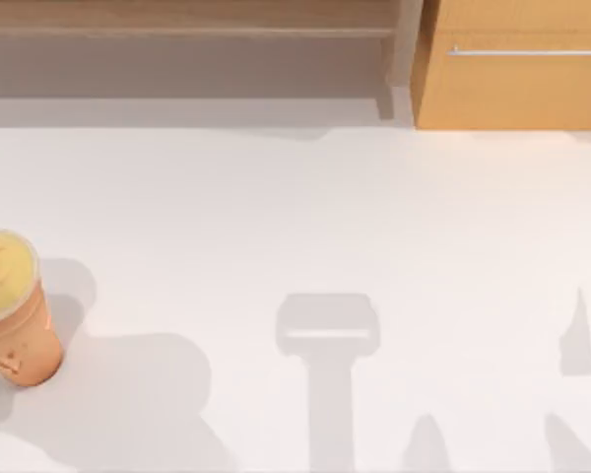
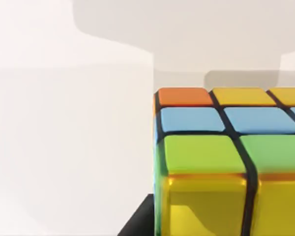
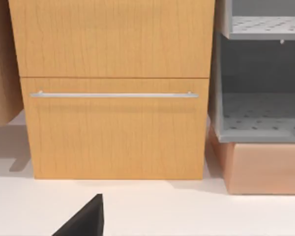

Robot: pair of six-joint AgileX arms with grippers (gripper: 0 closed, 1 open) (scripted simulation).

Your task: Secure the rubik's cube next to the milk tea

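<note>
Where the tabletop (image 1: 305, 217) meets the top view's left edge: milk tea (image 1: 10, 315) upright, partly cut off by the frame. Left wrist view: rubik's cube (image 2: 226, 162) very close up in the left tool, orange, yellow, blue and green stickers visible; left tool holding the cube. Far right at the back: wooden drawer cabinet (image 1: 517, 64) with metal handle (image 3: 113, 94). Right tool state cannot tell.

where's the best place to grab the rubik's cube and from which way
Judging by the left wrist view, the rubik's cube sits very close to that camera, its flat sticker faces square and parallel. Pinching two opposite flat sides, centred rather than on an edge or corner, looks safest. A new approach probably isn't needed, since it appears to be already held in the left gripper.
</note>
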